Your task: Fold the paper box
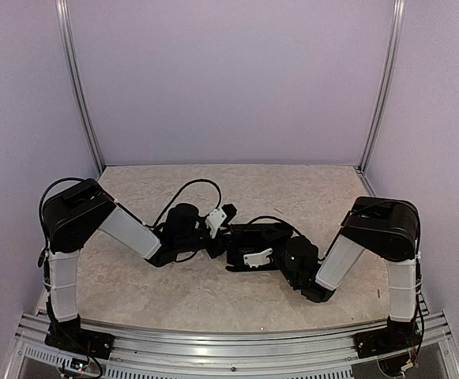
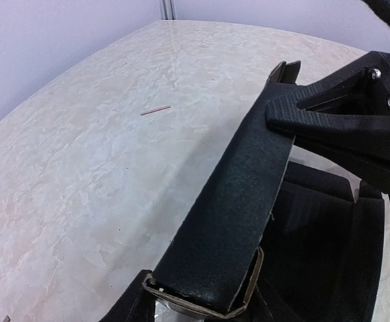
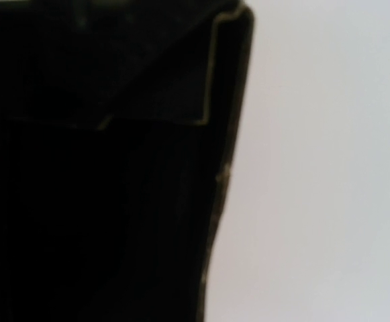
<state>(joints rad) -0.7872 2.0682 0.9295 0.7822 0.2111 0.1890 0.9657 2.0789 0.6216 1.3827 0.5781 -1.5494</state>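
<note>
Box [image 1: 249, 246] work is under way at the middle of the tabletop [image 1: 308, 189], where both arms meet over the black cardboard. It lies partly folded, neither flat nor closed.

The right gripper [image 1: 262, 257] reaches in from about 4 o'clock of the box. Its jaws are fully closed, and its wrist view is filled by dark cardboard with a pale cut edge, so it appears to be pinching a wall or flap. Judging by that, its job is to anchor the box so it cannot slide while the other arm works.

The left gripper [image 1: 223, 219] sits at about 10 o'clock of the box. In its wrist view a long panel [image 2: 238, 201] stands up at a slant, running from 6 o'clock toward 1 o'clock. One finger [image 2: 342, 127] touches the panel's upper right side. The other finger is not clearly visible, so whether the jaws clamp the panel or merely straddle it cannot be told. The likely reason for this hold is to raise that side wall and steer it inward over the base, which spreads dark at 4 o'clock of the wrist view.

Folding seems about midway: one wall is up, while tabs and slots are not yet joined as far as can be seen. The risk is the thin panel buckling or springing back if it is released.
</note>
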